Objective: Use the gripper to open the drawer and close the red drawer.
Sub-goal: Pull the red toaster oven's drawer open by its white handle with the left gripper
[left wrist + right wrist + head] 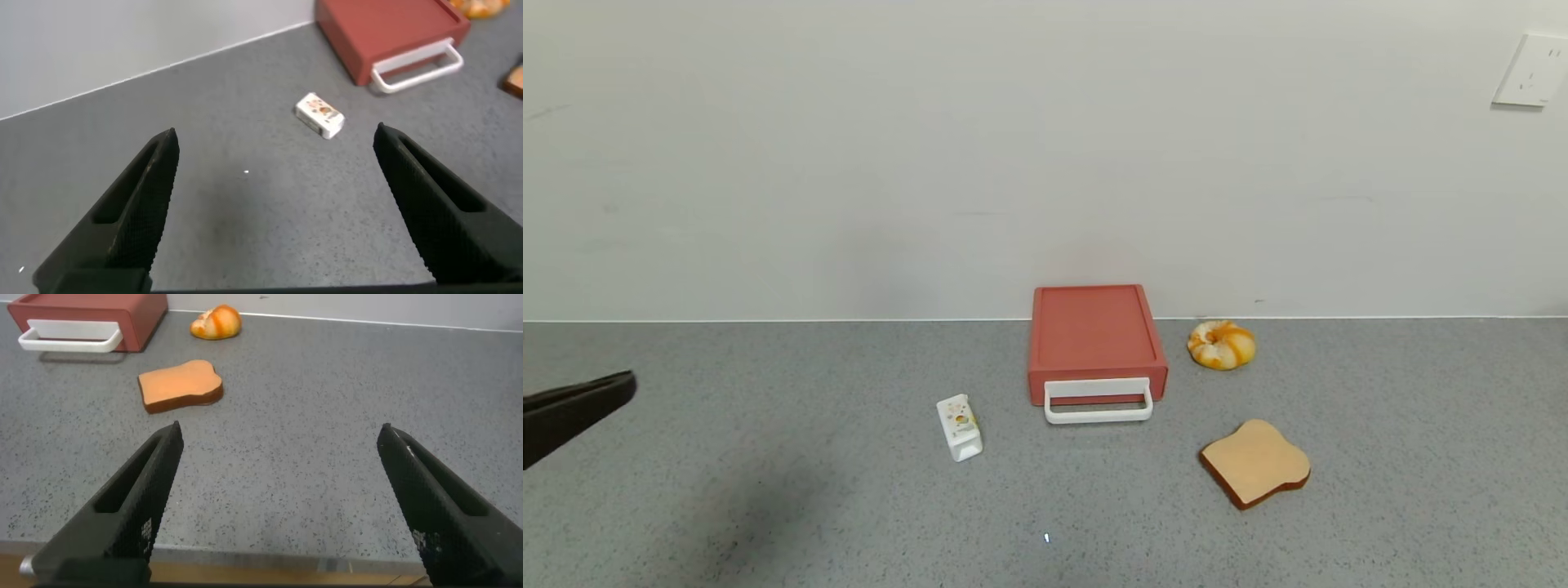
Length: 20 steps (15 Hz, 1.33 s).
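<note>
Fingers of left gripper spread wide, empty, well left of closed drawer; right gripper likewise spread and empty, but right of it.

The left gripper reaches in from the left edge of the head view as a dark tapered shape held high over the tabletop, and its wrist view shows its two black ridged fingers spread wide apart with nothing between them. The right gripper does not show in the head view; in its own wrist view its fingers are likewise spread wide, apparently near the tabletop's front edge, though that placement is hard to judge.
</note>
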Each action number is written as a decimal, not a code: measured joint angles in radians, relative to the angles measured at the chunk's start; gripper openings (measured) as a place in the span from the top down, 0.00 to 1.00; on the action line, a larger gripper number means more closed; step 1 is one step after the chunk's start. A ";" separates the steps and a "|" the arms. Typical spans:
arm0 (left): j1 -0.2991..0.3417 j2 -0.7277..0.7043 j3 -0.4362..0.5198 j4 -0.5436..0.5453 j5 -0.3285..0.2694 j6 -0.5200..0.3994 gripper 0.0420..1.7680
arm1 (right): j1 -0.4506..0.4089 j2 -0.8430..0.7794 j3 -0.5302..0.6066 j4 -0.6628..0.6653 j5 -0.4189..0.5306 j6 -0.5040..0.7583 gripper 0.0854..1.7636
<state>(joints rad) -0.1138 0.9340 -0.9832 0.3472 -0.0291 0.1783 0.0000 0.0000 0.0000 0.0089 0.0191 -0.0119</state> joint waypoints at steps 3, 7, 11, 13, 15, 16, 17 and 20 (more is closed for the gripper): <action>-0.124 0.189 -0.123 0.035 -0.019 0.010 0.03 | 0.000 0.000 0.000 0.000 -0.001 0.000 0.01; -0.229 0.426 -0.241 0.045 -0.147 0.091 0.03 | 0.000 0.000 0.000 0.000 -0.001 0.000 0.01; -0.280 0.659 -0.359 0.042 -0.237 0.141 0.03 | 0.000 0.000 0.000 0.000 -0.001 0.000 0.01; -0.305 0.770 -0.428 0.040 -0.275 0.145 0.03 | 0.000 0.000 0.000 0.000 -0.001 0.001 0.01; -0.342 0.880 -0.507 0.041 -0.295 0.146 0.03 | 0.000 0.000 0.000 0.000 0.000 0.000 0.01; -0.365 0.928 -0.542 0.042 -0.297 0.146 0.03 | 0.000 0.000 0.000 0.000 -0.001 0.000 0.01; -0.389 0.976 -0.576 0.045 -0.298 0.147 0.03 | 0.000 0.000 0.000 0.000 0.000 0.000 0.01; -0.453 1.084 -0.646 0.046 -0.294 0.144 0.03 | 0.000 0.000 0.000 0.000 -0.001 0.000 0.01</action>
<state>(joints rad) -0.5672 2.0181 -1.6294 0.3934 -0.3236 0.3223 0.0000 0.0000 0.0000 0.0091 0.0183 -0.0119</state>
